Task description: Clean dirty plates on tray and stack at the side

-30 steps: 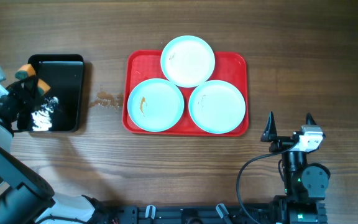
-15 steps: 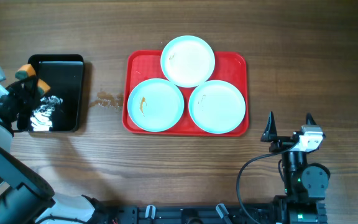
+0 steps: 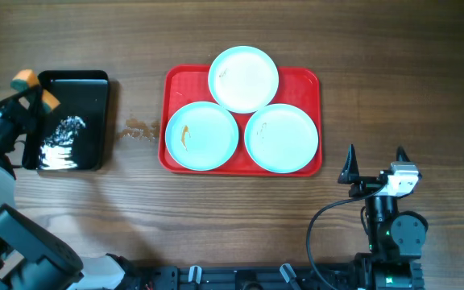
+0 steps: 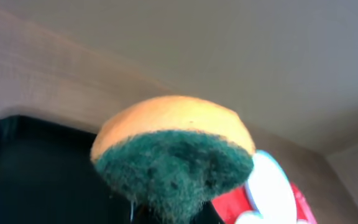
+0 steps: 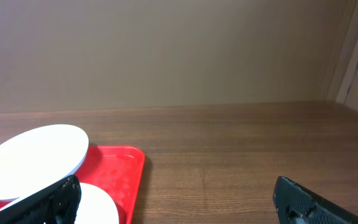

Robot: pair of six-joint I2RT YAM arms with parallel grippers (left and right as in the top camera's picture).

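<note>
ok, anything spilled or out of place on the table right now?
Yes: brown-orange smears lie on the bare wooden table between the glossy black rectangular tray and the large red plastic tray. The far round white plate overhangs that tray's far rim. What looks like white foam in the black tray is light glaring off its shiny bottom.

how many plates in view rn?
3, all on the red tray: far plate at the back middle, lapping over the other two; left plate, with an orange smear; right plate. None looks hidden.
</note>
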